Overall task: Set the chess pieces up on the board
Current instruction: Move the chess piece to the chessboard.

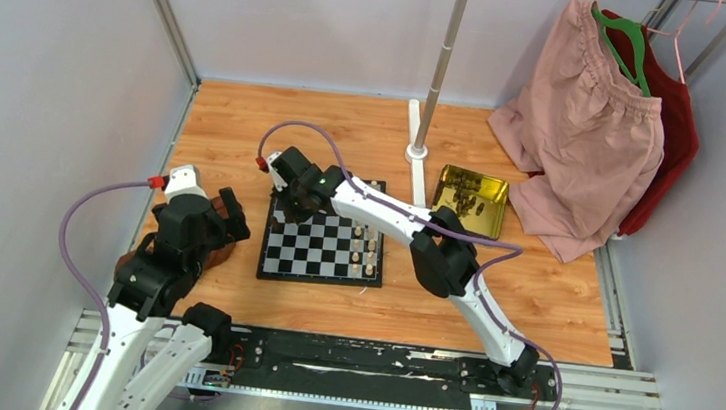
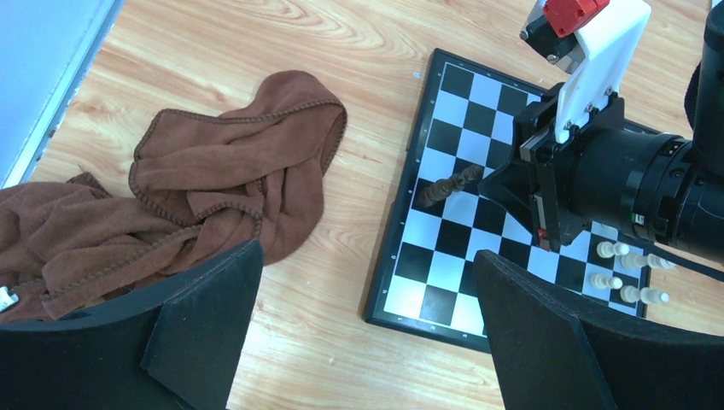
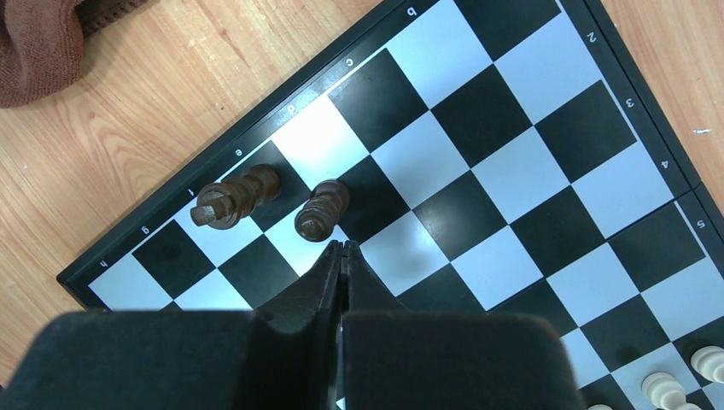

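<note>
Dark-brown turned chess pieces (image 3: 236, 196), two, on black-and-white checkered board (image 3: 512, 162), left of frame, near rim. Right fingers (image 3: 318, 286) pressed together, empty, just beside one piece, possibly to nudge it. Left fingers (image 2: 201, 316) spread wide, idle, clear of board.
</note>
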Available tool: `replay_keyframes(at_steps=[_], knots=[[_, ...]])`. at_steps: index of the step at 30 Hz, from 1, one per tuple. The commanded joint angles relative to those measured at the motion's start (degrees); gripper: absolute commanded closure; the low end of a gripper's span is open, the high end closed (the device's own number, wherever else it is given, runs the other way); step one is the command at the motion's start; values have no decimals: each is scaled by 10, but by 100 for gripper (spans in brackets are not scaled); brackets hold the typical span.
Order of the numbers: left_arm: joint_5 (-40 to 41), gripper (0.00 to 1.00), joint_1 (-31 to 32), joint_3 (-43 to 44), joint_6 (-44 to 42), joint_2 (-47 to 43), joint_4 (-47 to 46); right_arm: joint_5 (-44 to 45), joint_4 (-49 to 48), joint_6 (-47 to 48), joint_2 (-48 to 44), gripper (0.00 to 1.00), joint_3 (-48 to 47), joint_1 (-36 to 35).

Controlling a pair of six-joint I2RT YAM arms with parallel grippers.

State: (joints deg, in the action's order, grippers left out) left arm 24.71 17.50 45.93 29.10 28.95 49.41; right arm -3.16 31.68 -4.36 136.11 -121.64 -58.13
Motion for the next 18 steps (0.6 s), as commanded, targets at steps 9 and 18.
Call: replay_keyframes(at_steps=[9, 18], knots=[[12, 0, 4, 15, -4, 8, -6, -24, -10, -13, 13, 100, -12, 6], [13, 0, 4, 18, -7, 12, -7, -30, -14, -20, 22, 100, -15, 6]])
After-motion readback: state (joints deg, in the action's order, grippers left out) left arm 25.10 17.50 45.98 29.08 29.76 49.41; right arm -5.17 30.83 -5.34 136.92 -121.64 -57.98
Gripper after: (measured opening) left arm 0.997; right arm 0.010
